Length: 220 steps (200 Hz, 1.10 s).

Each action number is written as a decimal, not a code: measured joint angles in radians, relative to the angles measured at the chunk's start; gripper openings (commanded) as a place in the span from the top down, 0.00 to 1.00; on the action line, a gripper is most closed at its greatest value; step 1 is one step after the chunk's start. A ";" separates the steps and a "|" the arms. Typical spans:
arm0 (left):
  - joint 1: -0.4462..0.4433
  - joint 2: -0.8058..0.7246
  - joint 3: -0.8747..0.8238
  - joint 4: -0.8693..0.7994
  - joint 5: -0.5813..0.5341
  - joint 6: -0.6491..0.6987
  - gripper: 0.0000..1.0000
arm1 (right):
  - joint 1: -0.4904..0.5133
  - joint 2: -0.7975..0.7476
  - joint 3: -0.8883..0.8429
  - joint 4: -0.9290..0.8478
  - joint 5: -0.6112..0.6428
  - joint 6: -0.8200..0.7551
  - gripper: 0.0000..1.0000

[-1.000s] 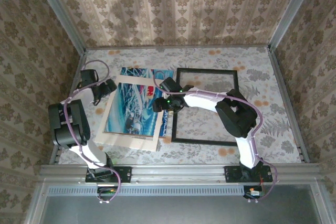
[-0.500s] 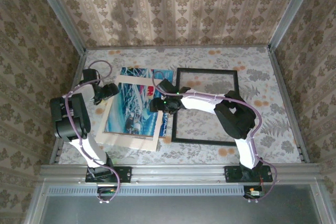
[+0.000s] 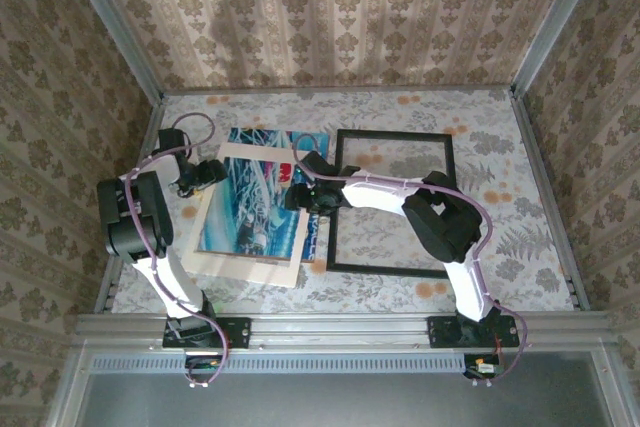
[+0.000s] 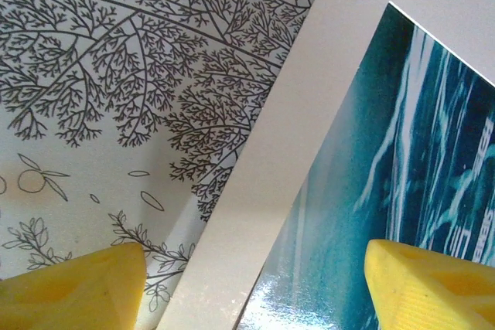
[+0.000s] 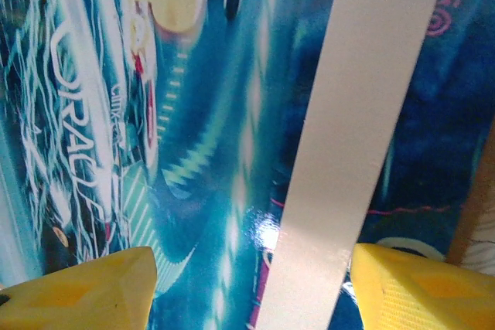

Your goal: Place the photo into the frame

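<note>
The photo [image 3: 250, 215], a blue-teal swirling print with a wide cream border, lies flat left of centre. The thin black frame [image 3: 448, 202] lies just to its right, with tablecloth showing through it. My left gripper [image 3: 207, 175] is low at the photo's upper left edge. In the left wrist view it [image 4: 251, 287] stands open, its yellow fingertips [image 4: 77, 287] astride the cream border [image 4: 255, 191]. My right gripper [image 3: 298, 197] is over the photo's right edge. In the right wrist view it [image 5: 251, 287] is open, with the cream strip [image 5: 348, 152] between its pads [image 5: 421, 287].
The same blue print [image 3: 272, 137] sticks out from under the cream border at the top and right. A brown edge [image 5: 470, 199] shows beside it. Patterned walls close the table on three sides, and a metal rail [image 3: 330, 327] runs along the near edge.
Both grippers' jaws have narrowed a little. My left gripper has edged onto the photo's left border, and my right gripper has slid slightly left over the right border. The photo has not moved.
</note>
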State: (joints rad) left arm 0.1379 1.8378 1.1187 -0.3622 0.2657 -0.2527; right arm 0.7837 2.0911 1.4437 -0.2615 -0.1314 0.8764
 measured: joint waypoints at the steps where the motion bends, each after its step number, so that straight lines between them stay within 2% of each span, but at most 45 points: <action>1: 0.000 0.000 0.000 0.000 0.000 0.000 0.26 | 0.000 0.001 0.000 0.001 0.000 0.000 0.32; 65: -0.008 0.002 -0.001 0.004 0.036 0.000 0.34 | -0.003 0.020 0.014 0.042 -0.012 0.060 0.34; 145: -0.011 0.002 -0.006 0.010 0.045 0.001 0.38 | -0.008 0.029 0.016 0.057 -0.027 0.067 0.34; 220: -0.059 0.037 0.054 -0.051 -0.061 0.047 0.54 | -0.014 0.033 0.020 0.058 -0.042 0.067 0.35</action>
State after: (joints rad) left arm 0.0792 1.8744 1.1725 -0.4133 0.2043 -0.2054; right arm 0.7696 2.1239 1.4639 -0.2035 -0.1730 0.9436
